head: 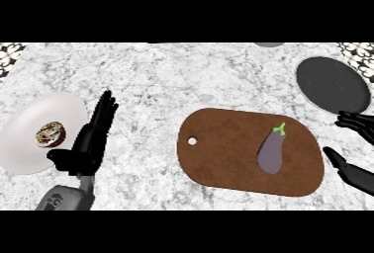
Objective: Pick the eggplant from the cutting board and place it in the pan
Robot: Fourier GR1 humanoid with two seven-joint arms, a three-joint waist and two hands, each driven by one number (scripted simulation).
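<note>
right hand (pixel 355 148) spread open, beside eggplant (pixel 272 150)

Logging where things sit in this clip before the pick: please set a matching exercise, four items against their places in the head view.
Items:
1. eggplant
2. pan
3. plate
4. left hand

Places:
A. upper right of the counter, nothing in it
B. lying on the brown cutting board, stem pointing away from the robot
C. open, fingers straight, beside the plate's right edge
D. at the left edge, holding a small round brownish food item

Pairs: 1-B, 2-A, 3-D, 4-C
</note>
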